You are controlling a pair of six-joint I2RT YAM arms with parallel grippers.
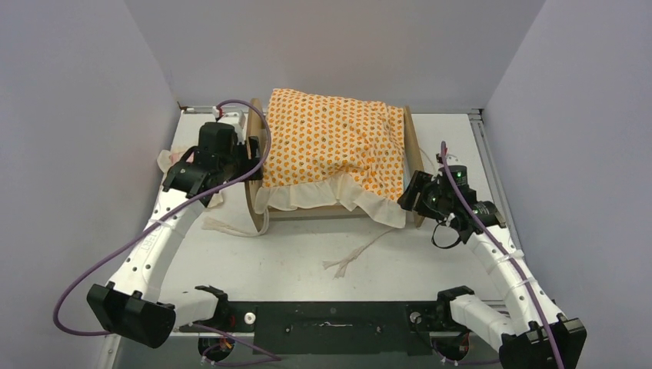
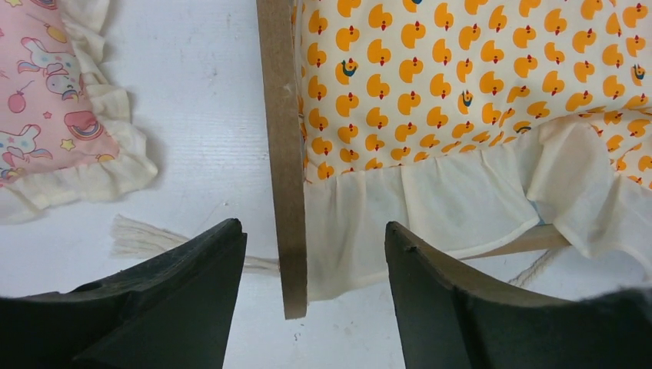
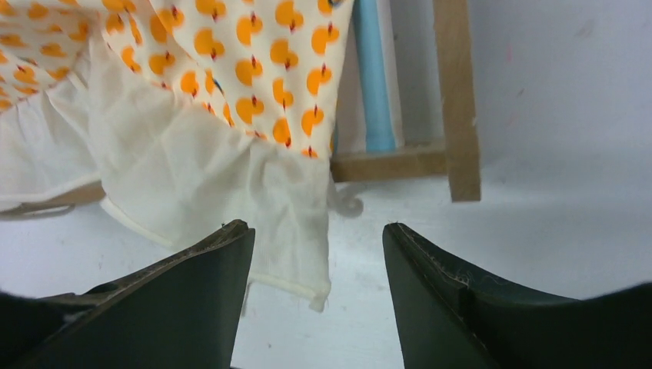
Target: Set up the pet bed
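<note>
The light plywood pet bed point(image 1: 254, 209) lay crosswise between the spread left pincer point(image 1: 250, 157), straddling its end board point(image 2: 283, 154), and the spread right pincer point(image 1: 411, 196)

Light plywood pet bed point(image 1: 254, 206) stands upright on the table point(image 1: 292, 261).

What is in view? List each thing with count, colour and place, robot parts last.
light plywood pet bed: one, tan, centre, towards the back
duck-print ruffled fabric cushion: one, orange and cream, draped over the bed
pink frilled fabric pillow: one, pink, left of the bed
frayed white cord: two, white, lying in front of the bed
flat white table: one, white, under everything
left gripper: one, black, open, straddling the bed's end board
right gripper: one, black, open, by the cushion's frill
</note>
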